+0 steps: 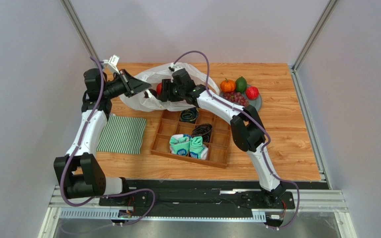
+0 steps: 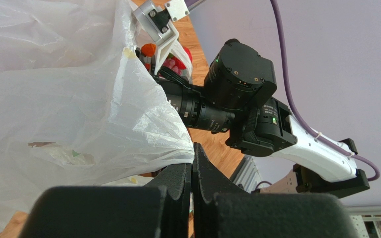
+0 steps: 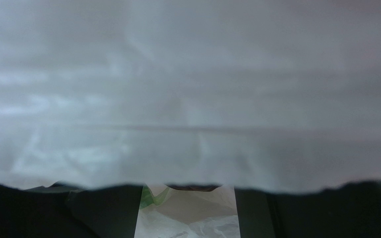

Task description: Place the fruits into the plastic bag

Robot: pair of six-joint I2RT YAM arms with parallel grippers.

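Fruit sits in two places. A pumpkin, an avocado, an apple and grapes lie together on a plate at the far right of the worktop. Another red fruit shows at the mouth of the plastic bag, right at the tips of the right hand.

The left hand is clenched on the bag's rim, with film pinched between its fingers and raised off the wood, most likely to hold the mouth up and open toward the other arm. The right hand reaches into that mouth from the right. Film veils its wrist view. Its fingers stand apart, but I cannot tell whether they grip the red fruit.

Room is tight at the mouth: the two hands are near each other and loose film drapes over the right one, so a snag on pulling out seems possible. A tray lies just in front of the bag, with a striped cloth to the tray's left. The way back to the plate, over the tray's far corner, looks open.
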